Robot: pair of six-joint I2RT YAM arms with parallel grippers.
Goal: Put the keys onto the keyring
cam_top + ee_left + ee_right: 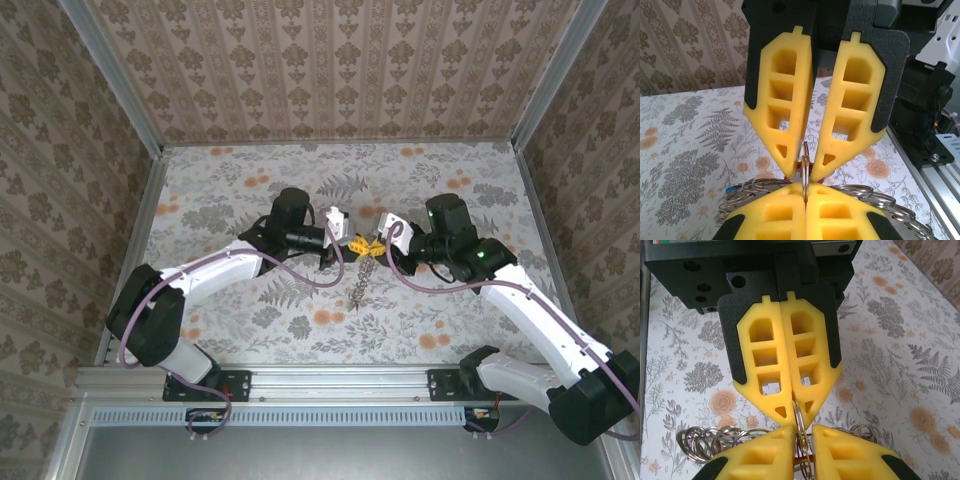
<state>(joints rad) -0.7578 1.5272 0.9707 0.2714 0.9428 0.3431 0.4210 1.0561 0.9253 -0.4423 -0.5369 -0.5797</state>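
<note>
Left gripper [350, 240] shut, yellow pads [771, 342] pressed flat together from root to tip, nipping a thin ring [804, 159] edge-on at the very point. Right gripper [376, 246] nose to nose with it above the middle of the floral table [450, 300], jaws parted by a narrow slot. Same thin ring standing upright in that slot; contact with either finger not clear from the wrist views.

Keyring [747, 195] directly beneath the meeting tips: a coil of silvery wire loops bunched to both sides of the fingers, well above the table. From the top camera, a chain-like silvery strand trailing from the tips toward the near edge. Whether the thin ring joins the coil, hidden by the pads.

Count: two grippers, one keyring, one thin ring between them. Loops overlapping, too many to number. Keys themselves mostly hidden under the coil; just a red scrap [786, 177] below the tips and a blue scrap [730, 190] at the left of the loops, so no key count possible.
</note>
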